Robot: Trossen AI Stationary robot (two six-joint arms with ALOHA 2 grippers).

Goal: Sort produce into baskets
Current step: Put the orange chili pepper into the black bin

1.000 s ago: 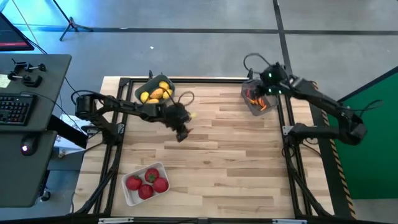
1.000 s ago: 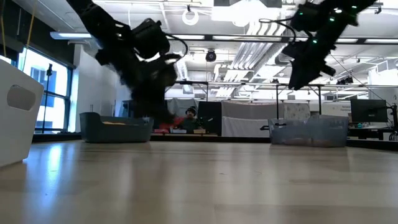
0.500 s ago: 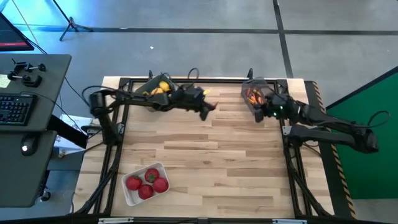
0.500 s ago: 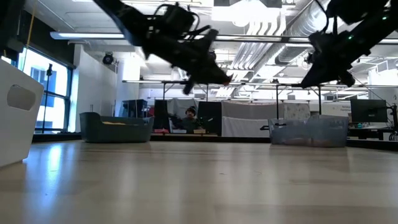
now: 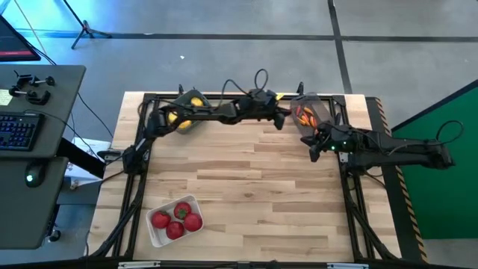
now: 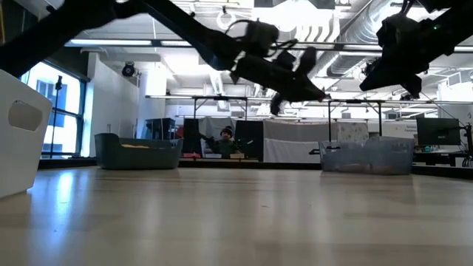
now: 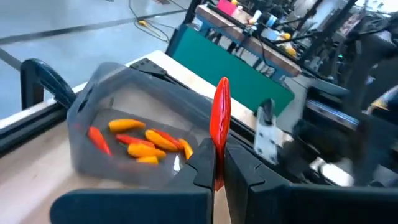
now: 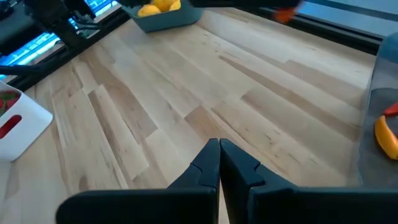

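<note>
wooden table [image 5: 246,187], three baskets [image 5: 173,220] on it

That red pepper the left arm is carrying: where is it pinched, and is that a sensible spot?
The left gripper is shut on the red pepper at its lower end, so the thin body stands upright above the fingers. That probably suits it: a slim piece is easiest squeezed across its narrow width, coming along its length.

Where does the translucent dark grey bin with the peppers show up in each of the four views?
High view: the dark grey bin sits at the table's far edge, right of centre, by the left gripper.
Low view: it stands at the far right of the tabletop.
Left wrist view: centre left, holding peppers.
Right wrist view: only its wall at the right edge.
Shared landmark: the blue-grey bin of lemons, also in the low and right wrist views.
</note>
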